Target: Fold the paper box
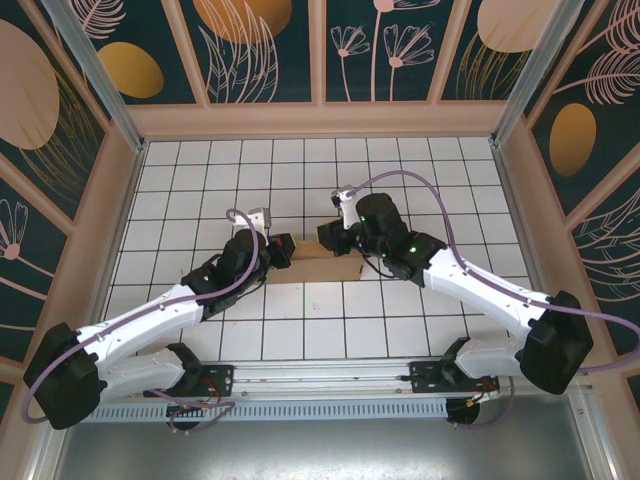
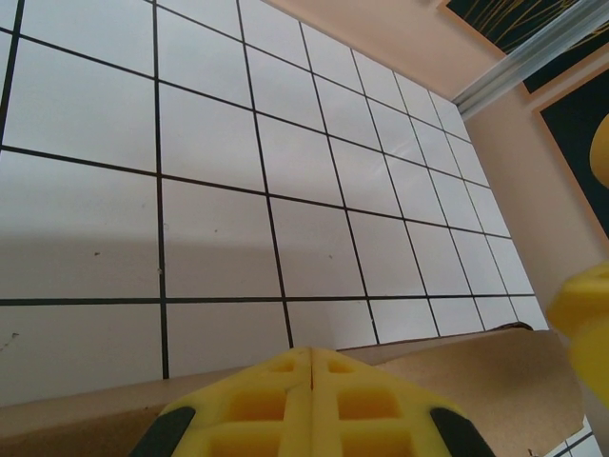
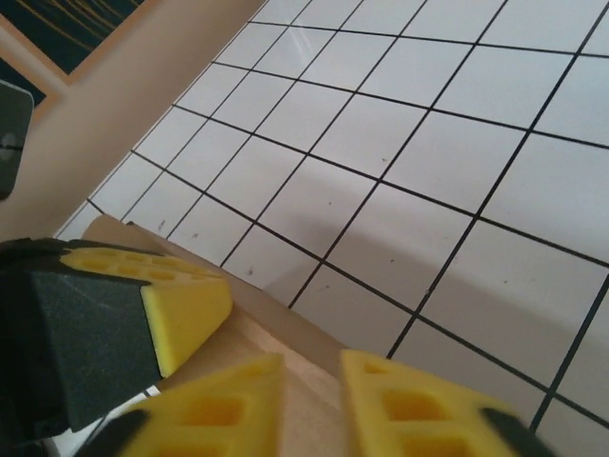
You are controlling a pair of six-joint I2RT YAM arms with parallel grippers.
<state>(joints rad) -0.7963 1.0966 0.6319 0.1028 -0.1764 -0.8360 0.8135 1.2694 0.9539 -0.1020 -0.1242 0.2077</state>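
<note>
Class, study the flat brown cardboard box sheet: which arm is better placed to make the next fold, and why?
Probably left. The left fingers are closed at the edge of the brown cardboard box sheet, ready to lift it; the right fingers stand parted over the sheet, gripping nothing.

Brown on a white grid
Paper box (image 1: pixel 315 268) plain brown; worktop (image 1: pixel 300 170) white with black grid; left pincer (image 2: pixel 311 367) and right pincer (image 3: pixel 312 371) yellow-padded; walls (image 1: pixel 260 50) teal, gold flowers.

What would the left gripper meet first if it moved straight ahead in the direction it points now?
Most likely the plain brown cardboard paper box, lying directly beyond the shut left gripper; past it is the white tiled table. Depth is unclear.
</note>
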